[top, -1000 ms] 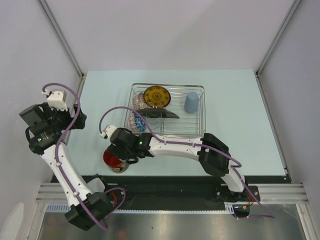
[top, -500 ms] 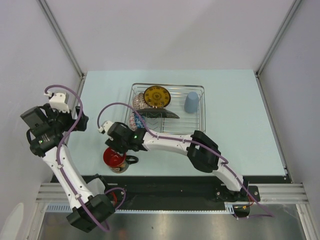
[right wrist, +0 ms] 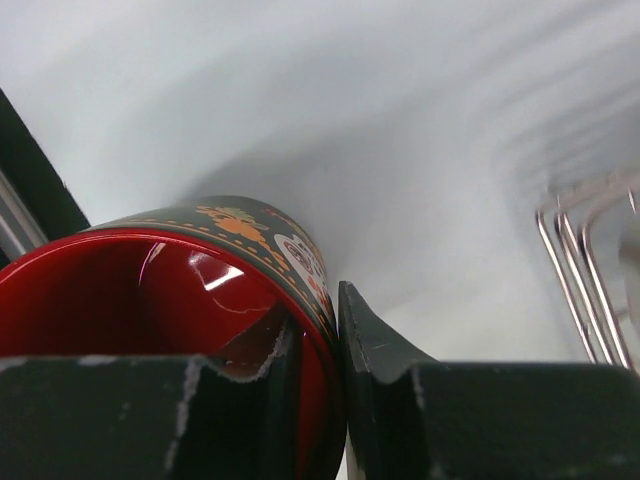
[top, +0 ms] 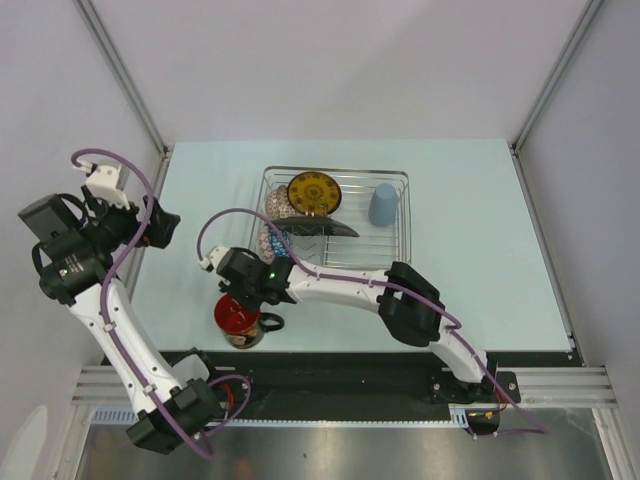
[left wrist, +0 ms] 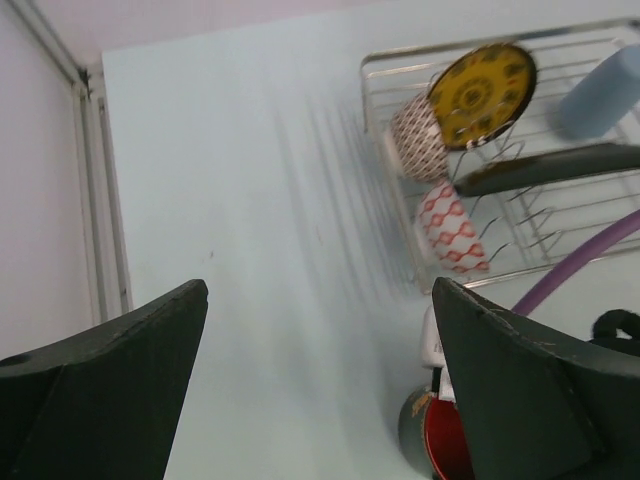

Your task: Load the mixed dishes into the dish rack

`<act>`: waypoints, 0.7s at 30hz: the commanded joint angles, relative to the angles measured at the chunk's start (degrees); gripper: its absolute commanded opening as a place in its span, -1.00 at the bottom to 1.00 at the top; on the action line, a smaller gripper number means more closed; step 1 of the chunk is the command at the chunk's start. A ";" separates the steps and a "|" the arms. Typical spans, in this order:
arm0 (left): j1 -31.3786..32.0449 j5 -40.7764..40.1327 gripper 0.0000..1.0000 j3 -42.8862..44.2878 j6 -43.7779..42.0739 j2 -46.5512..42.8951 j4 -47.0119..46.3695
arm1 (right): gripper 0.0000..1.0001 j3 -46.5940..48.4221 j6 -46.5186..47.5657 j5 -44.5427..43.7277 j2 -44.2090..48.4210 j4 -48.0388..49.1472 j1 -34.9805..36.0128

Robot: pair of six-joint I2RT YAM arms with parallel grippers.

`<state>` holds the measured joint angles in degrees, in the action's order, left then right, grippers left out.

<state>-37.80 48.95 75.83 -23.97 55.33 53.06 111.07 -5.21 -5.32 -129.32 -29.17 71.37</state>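
Pale blue tabletop (top: 470, 250) between grey walls: five dishes racked, the mug being taken by its rim.

Plate (top: 314, 192), long dark dish, cup (top: 383, 204) and both bowls (top: 276, 243) sit in the rack (top: 370, 250); only the mug (top: 238, 320) stands outside it, upright near the tabletop's front edge, left of the rack. The right gripper (right wrist: 335, 350) pinches the mug's wall, one finger inside the red interior and one outside. The left gripper (left wrist: 320, 300) hangs spread wide and empty, well apart at the left. Such a thin rim pinch looks risky: on lifting, the mug could swing or slip out, and so close to the edge it might drop off. Carried low, it could also knock the bowls at the rack's near-left corner.
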 commanded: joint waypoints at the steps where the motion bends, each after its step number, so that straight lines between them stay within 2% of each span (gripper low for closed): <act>1: 2.03 11.07 0.99 8.97 4.80 0.83 0.82 | -1.00 -1.46 -4.45 -0.30 15.04 -2.20 -1.06; 3: 3.34 14.94 1.00 11.60 7.69 0.92 -1.10 | -1.00 -4.62 -5.59 -0.39 21.36 -2.73 -2.20; 7: 7.99 18.46 1.00 13.29 19.72 0.04 -8.13 | -1.00 -10.42 -10.94 1.27 32.96 -2.91 -6.33; 8: 9.75 19.59 0.99 13.11 22.10 -0.31 -12.84 | -1.00 -12.17 -11.74 1.54 35.25 -3.00 -7.47; 10: 10.73 21.09 1.00 11.01 32.19 -2.06 -20.23 | -1.00 -13.94 -13.32 3.20 42.28 -2.74 -11.84; 11: 11.08 22.32 0.99 10.05 36.23 -2.50 -29.15 | -1.00 -14.64 -15.16 3.91 44.39 -2.56 -13.70; 12: 11.43 23.98 1.00 8.04 44.88 -2.86 -34.11 | -1.00 -16.65 -16.48 4.79 49.11 -1.60 -15.98; 13: 11.87 24.70 0.99 7.23 48.89 -3.03 -38.77 | -1.00 -18.15 -18.50 9.84 51.25 -0.29 -22.53; 14: 13.18 25.05 0.99 6.79 51.97 -2.77 -45.00 | -1.00 -19.99 -23.04 12.24 53.97 1.46 -25.81; 16: 15.03 25.14 0.99 7.48 57.18 -1.64 -47.69 | -1.00 -26.58 -28.69 19.86 60.11 8.14 -36.85; 18: 18.45 25.41 0.99 7.93 59.72 -1.10 -48.92 | -1.00 -32.89 -36.25 25.50 64.16 17.24 -42.61; 20: 23.01 25.32 1.00 7.23 60.70 -1.28 -49.63 | -1.00 -35.21 -40.82 27.90 64.98 22.20 -47.61; 21: 24.86 25.23 1.00 6.27 60.97 -1.45 -49.54 | -1.00 -36.17 -45.28 29.91 65.15 27.88 -48.60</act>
<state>-19.07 72.05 83.33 27.53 53.56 11.44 78.59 -32.64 9.63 -65.60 -22.35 26.63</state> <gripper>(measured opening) 0.996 0.207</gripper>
